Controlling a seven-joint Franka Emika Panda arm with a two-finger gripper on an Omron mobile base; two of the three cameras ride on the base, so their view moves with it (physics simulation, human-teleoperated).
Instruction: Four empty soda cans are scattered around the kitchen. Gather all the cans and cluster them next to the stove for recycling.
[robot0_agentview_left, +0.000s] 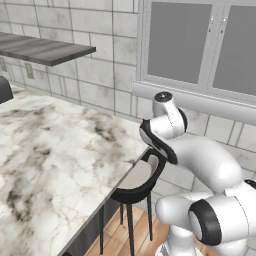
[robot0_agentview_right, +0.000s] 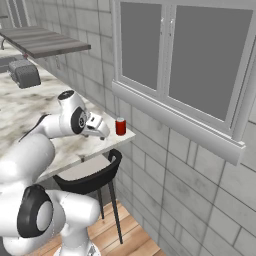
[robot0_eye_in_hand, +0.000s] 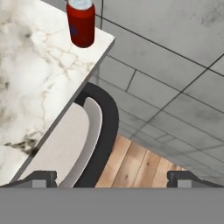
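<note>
A red soda can (robot0_eye_in_hand: 81, 24) with a silver top stands upright at the very corner of the marble counter (robot0_eye_in_hand: 30, 78), close to the tiled wall. In the right base view the same can (robot0_agentview_right: 120, 126) is just right of my gripper (robot0_agentview_right: 101, 131), a short gap apart. The gripper (robot0_eye_in_hand: 113, 178) is open, its two dark fingertips (robot0_eye_in_hand: 43, 177) spread wide with nothing between them, hovering over the counter edge and the stool below. The stove is out of view.
A black-backed stool with a grey seat (robot0_agentview_right: 87, 172) is tucked under the counter edge, below the hand. A window sill (robot0_agentview_right: 175, 117) juts out from the wall above the can. A toaster (robot0_agentview_right: 24, 74) and a wall shelf (robot0_agentview_right: 45, 42) lie further back.
</note>
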